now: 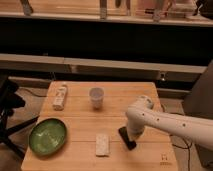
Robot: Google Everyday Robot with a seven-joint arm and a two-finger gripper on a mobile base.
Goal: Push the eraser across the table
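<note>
The eraser (pixel 126 137) is a small flat black block on the light wooden table (pixel 80 120), right of centre near the front. My white arm reaches in from the right, and my gripper (pixel 134 134) is down at the eraser's right end, touching or nearly touching it. Part of the eraser is hidden under the arm's wrist.
A whitish speckled block (pixel 102 145) lies just left of the eraser. A green bowl (pixel 48 135) sits front left. A white cup (pixel 96 98) stands at mid table, and a white bottle-like object (pixel 60 96) lies at the back left. A dark chair (pixel 7 100) stands left of the table.
</note>
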